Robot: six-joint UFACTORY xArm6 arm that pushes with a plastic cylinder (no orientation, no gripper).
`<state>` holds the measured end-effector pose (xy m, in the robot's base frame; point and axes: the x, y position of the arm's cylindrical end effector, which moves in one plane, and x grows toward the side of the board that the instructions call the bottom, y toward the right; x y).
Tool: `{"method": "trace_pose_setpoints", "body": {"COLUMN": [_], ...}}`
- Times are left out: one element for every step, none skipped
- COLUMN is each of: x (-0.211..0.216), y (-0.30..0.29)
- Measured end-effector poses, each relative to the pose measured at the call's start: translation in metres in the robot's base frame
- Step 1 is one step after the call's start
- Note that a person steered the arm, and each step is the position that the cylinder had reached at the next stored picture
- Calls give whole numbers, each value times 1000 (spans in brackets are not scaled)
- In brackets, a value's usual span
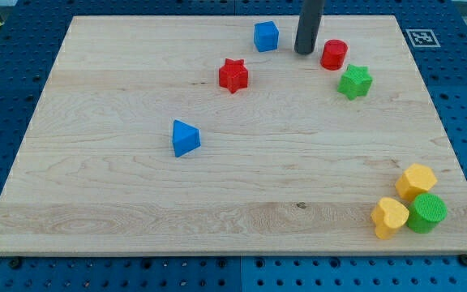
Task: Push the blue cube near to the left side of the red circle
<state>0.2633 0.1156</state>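
The blue cube (266, 36) sits near the view's top, left of centre-right. The red circle (334, 54), a short red cylinder, stands to its right and slightly lower. My tip (303, 52) rests on the board between them, closer to the red circle, a short gap right of the blue cube and touching neither. The dark rod rises out of the view's top.
A red star (233, 75) lies below-left of the blue cube. A green star (354, 82) lies below-right of the red circle. A blue triangle (185, 138) sits mid-left. A yellow hexagon (416, 181), yellow heart (389, 216) and green cylinder (426, 212) cluster at bottom right.
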Motion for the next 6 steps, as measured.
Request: {"method": "trace_pose_setpoints", "body": {"x": [-19,-19,-45,-70,-38,-15], "y": [0,0,-14,-61,-87,-73]}}
